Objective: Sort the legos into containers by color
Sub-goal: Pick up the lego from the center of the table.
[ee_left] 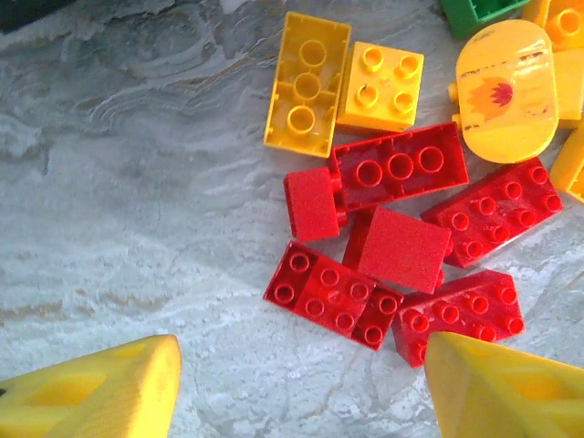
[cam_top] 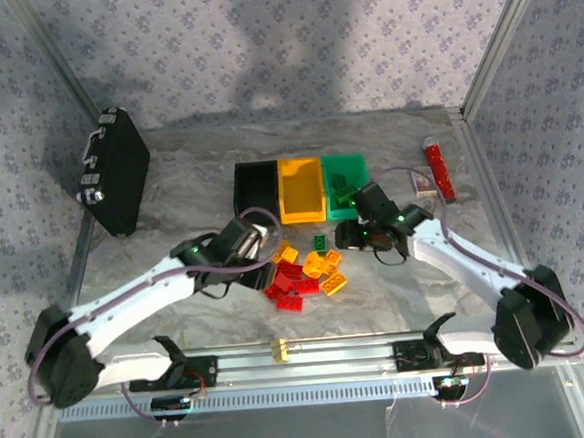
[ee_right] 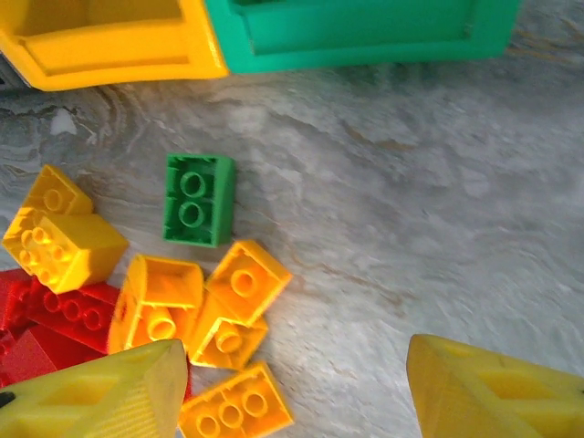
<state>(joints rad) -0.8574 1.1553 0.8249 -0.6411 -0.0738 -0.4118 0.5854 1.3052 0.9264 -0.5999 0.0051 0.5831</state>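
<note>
I'm hovering the left pincer [ee_left: 301,370], open and empty, over the red legos [ee_left: 397,164]. The right pincer [ee_right: 297,365], equally open, is facing the green lego [ee_right: 198,199] near the green bin [ee_right: 365,41].

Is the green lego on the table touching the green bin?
No, the green lego lies apart from the green bin, with bare table between them.
</note>
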